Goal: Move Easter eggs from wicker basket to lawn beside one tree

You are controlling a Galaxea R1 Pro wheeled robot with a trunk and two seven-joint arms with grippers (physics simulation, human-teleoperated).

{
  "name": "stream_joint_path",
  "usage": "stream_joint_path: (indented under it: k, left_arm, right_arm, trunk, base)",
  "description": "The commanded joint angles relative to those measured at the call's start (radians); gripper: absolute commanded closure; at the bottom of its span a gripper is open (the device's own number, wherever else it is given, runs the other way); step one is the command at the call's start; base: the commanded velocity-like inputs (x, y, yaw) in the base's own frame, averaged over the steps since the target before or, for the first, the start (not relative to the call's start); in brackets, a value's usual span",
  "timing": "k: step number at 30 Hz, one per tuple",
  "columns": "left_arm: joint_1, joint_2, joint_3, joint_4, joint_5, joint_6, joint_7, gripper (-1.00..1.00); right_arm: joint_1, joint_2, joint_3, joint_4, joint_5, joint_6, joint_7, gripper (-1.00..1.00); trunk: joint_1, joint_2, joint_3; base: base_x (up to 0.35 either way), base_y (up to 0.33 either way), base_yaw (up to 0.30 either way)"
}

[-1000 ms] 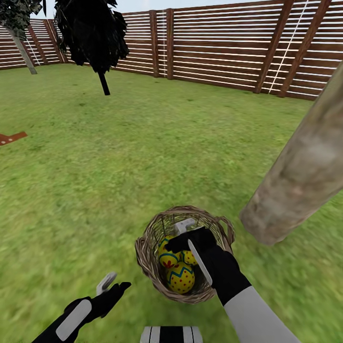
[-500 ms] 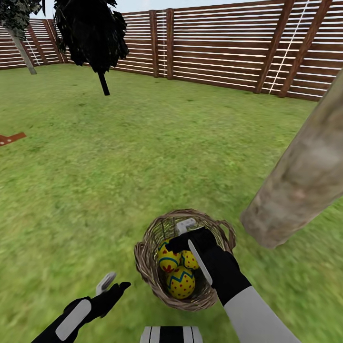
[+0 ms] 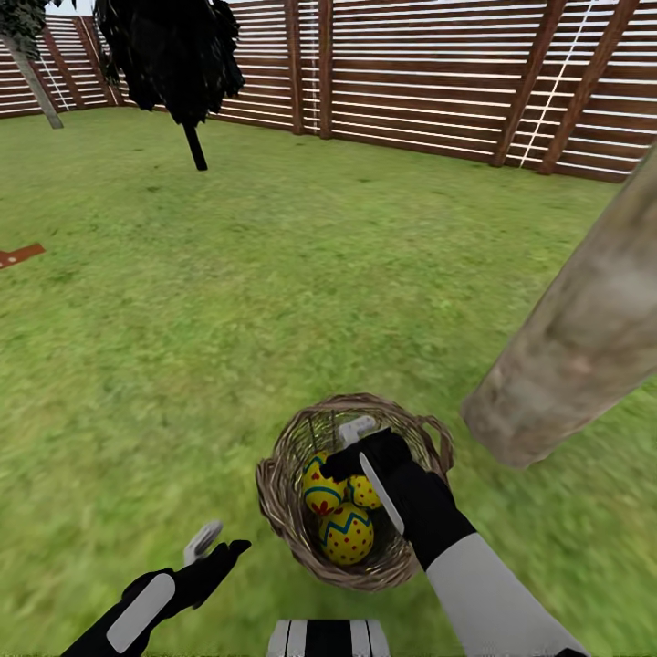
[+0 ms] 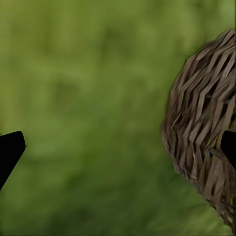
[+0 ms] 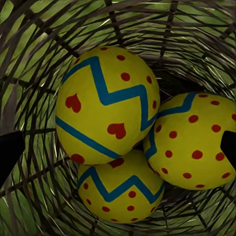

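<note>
Eggs: three Easter eggs (image 5: pixel 108 105) lie touching inside the wicker basket (image 3: pixel 283 511) on the lawn (image 3: pixel 274 274).
Right gripper (image 3: pixel 358 449): over the basket, fingers apart.
Left gripper (image 3: pixel 215 542): beside the basket, fingers apart.
Tree (image 3: pixel 584 328): trunk just right of the basket.

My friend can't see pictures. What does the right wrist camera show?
Three yellow Easter eggs with blue zigzag bands and red hearts or dots lie touching at the bottom of a brown woven wicker basket. Green grass shows through its open weave.
</note>
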Motion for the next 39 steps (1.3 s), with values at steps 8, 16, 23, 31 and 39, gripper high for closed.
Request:
stream_joint_path:
  k: [8,16,23,31,39]
  left_arm:
    - [0.0,0.0,-0.006,-0.001,0.009,0.0,0.005,-1.0]
    - [0.0,0.0,-0.006,-0.001,0.009,0.0,0.005,-1.0]
    - [0.0,0.0,-0.006,-0.001,0.009,0.0,0.005,-1.0]
    - [0.0,-0.001,-0.007,-0.001,0.009,0.0,0.005,-1.0]
    - [0.0,-0.003,-0.007,-0.001,0.009,0.0,0.005,-1.0]
  right_arm:
    - [-0.003,0.0,0.0,-0.019,0.003,-0.01,0.002,-1.0]
    - [-0.052,0.0,0.001,-0.016,0.0,-0.014,0.001,-1.0]
    - [-0.073,0.0,0.0,-0.014,-0.002,-0.014,0.001,-1.0]
    - [-0.073,0.0,0.0,-0.012,-0.002,-0.016,0.005,-1.0]
    - [-0.075,0.0,0.003,0.007,-0.004,-0.007,0.002,-1.0]
  trunk:
    - [0.003,-0.002,-0.032]
    - [0.007,-0.004,-0.063]
    - [0.01,-0.006,-0.09]
    - [0.014,-0.008,-0.121]
    - [0.017,-0.009,-0.152]
  base:
    - [0.0,0.0,0.0]
    - [0.0,0.0,0.0]
    - [0.0,0.0,0.0]
    - [0.0,0.0,0.0]
    - [0.0,0.0,0.0]
